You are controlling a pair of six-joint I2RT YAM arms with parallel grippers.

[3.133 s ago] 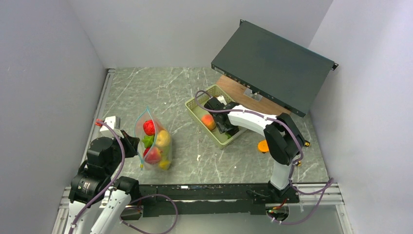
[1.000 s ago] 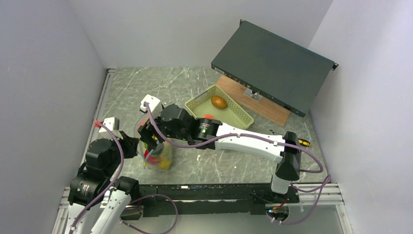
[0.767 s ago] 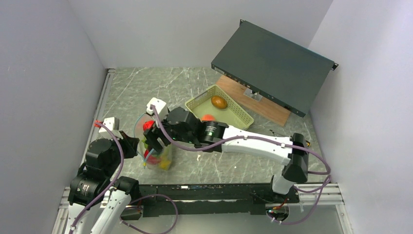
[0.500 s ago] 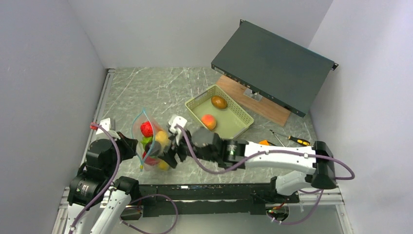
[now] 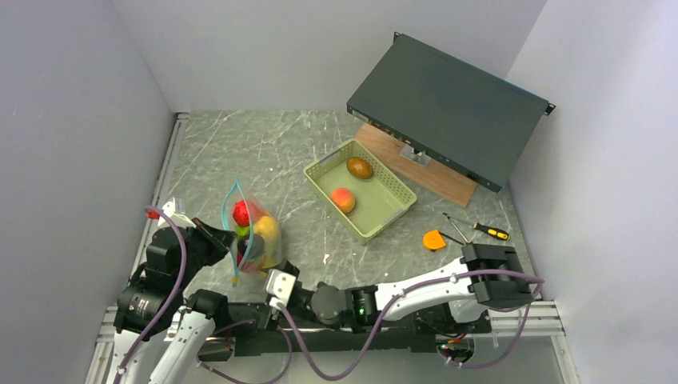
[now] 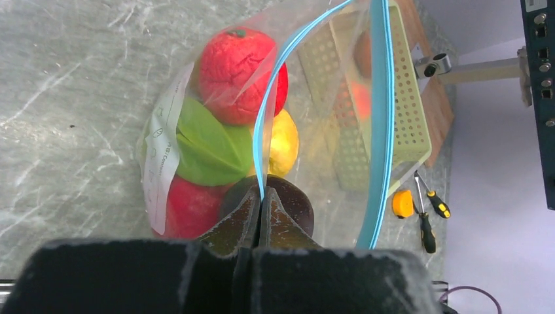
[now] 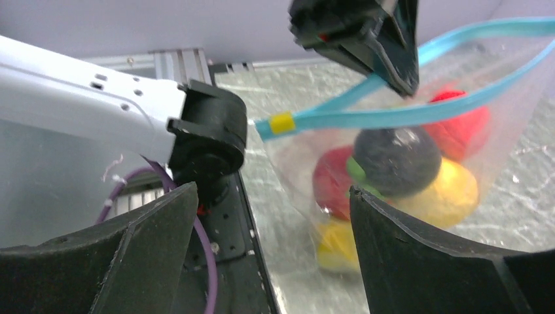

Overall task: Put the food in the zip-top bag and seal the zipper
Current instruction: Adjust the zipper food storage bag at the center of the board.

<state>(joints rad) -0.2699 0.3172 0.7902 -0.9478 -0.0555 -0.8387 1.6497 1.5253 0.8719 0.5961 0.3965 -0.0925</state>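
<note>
A grey marbled surface seen from above, with two robot arms mounted at its near edge. At the near left stands the clear zip-top bag, its mouth gaping open. The left jaws are clenched on one side of the teal zipper, holding that side of the mouth up. A small yellow tab sits near one end of the strip.

Inside the bag lie several pieces of toy food: a red fruit at the far side, a green piece, a yellow piece, a second red piece and a dark brown ball.

The right arm is folded low along the near edge. The right jaws are spread wide, grasping nothing, just near of the bag and facing it.

Right of the bag and farther back sits a pale green slatted basket holding a brown piece and a peach piece. To the right of the basket lie a flat orange piece and two screwdrivers. At the far right a dark flat box tilts above a wooden board.
</note>
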